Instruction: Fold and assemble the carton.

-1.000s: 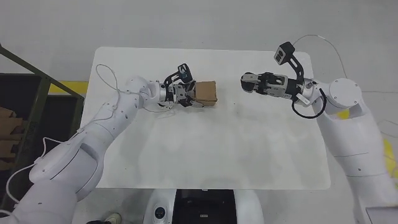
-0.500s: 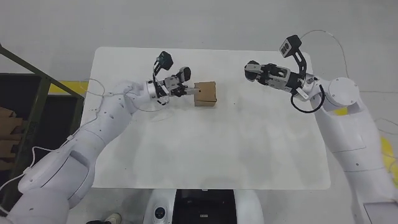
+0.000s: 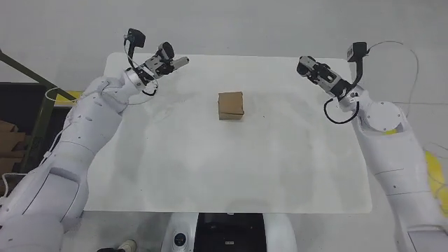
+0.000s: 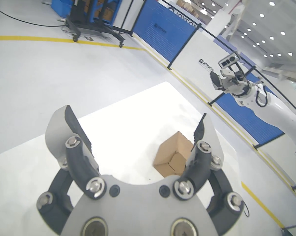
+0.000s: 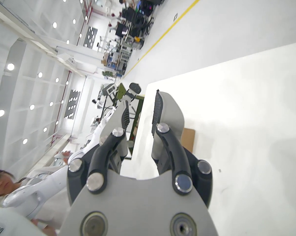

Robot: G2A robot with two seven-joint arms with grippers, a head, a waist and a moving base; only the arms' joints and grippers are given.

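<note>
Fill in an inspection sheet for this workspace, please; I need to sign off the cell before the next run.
Surface: white table.
Job's things: carton folded into a box near the table's middle, touched by neither gripper.
Clutter: a few dark specks on the table.
Grippers: left gripper open, holding nothing, at the far left corner; right gripper open, holding nothing, at the far right edge.
Cables: cable loop at the right wrist; thin wire above it; floor cable.
Surroundings: rack with cardboard beside the table; yellow line; blue barriers.

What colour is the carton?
The carton is plain brown, clearest in the top view.
</note>
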